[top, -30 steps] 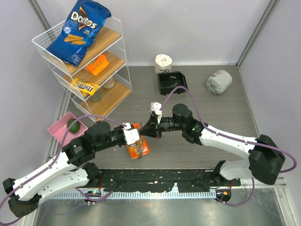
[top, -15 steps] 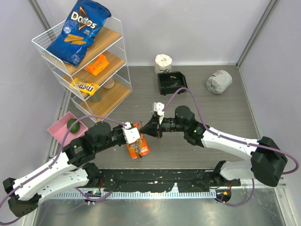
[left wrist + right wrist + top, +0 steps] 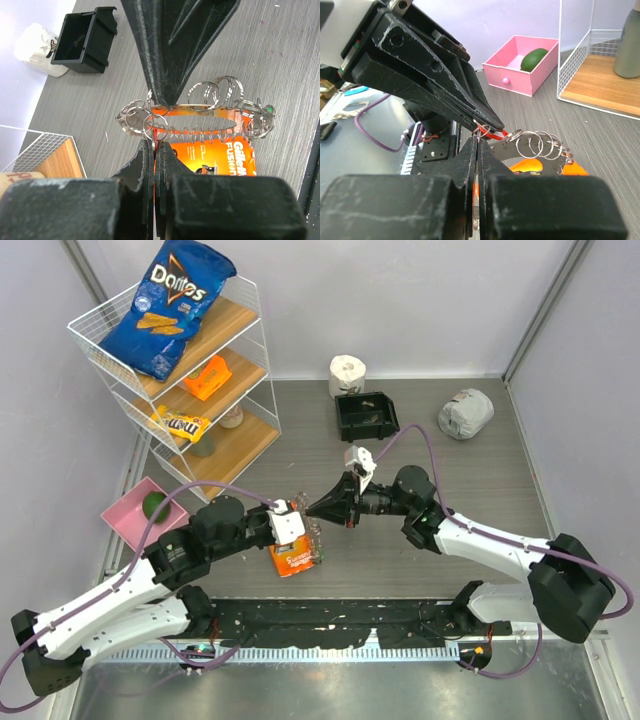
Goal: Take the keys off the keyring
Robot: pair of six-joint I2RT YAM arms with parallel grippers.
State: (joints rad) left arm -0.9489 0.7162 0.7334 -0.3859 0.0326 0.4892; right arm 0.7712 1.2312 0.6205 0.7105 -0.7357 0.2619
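Observation:
The keyring (image 3: 200, 111), a flat perforated silvery band, hangs level in the air over an orange razor pack (image 3: 215, 156). Small split rings (image 3: 220, 92) stand along its rim. A green-headed key (image 3: 269, 108) hangs at its far end. My left gripper (image 3: 155, 146) is shut on the ring's near edge, with something red between the pads. My right gripper (image 3: 479, 142) is shut on a thin silvery key that hangs from a small split ring (image 3: 483, 131). Both grippers' tips meet at the same spot on the keyring (image 3: 312, 532). The other keys are too small to tell apart.
A black bin (image 3: 365, 417) and a white toilet roll (image 3: 347, 372) stand at the back. A crumpled grey bag (image 3: 465, 413) lies back right. The wire shelf (image 3: 255, 315) with snacks fills the back left. A pink tray (image 3: 125, 520) holding an avocado sits at the left.
The right gripper's jaws have closed. Both grippers and the keyring have shifted a little to the right, and the right arm's elbow has drawn back to the right.

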